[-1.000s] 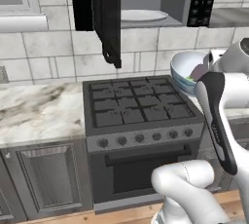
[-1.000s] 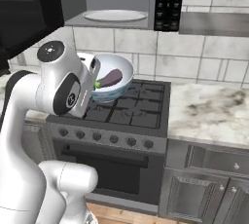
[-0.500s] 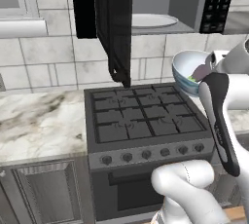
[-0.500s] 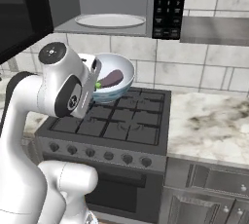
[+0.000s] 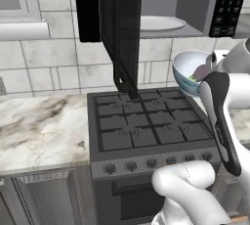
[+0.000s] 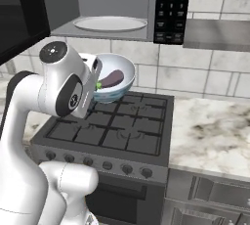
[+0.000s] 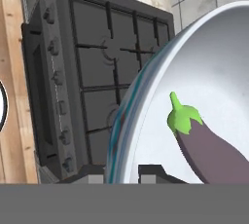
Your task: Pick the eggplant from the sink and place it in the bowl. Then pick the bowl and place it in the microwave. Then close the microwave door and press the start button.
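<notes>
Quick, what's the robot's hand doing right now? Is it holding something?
Gripper: shut on the rim of the bowl, held up above the stove, with the eggplant lying inside it.

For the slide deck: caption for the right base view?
Gripper carries bowl holding eggplant above stove, below open microwave.

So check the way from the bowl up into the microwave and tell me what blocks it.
Nothing visible blocks it. The bowl, with the eggplant inside and gripped at its rim, hangs over the stove, just below the microwave. The door is swung open to the left, and inside is just the round white plate.
</notes>
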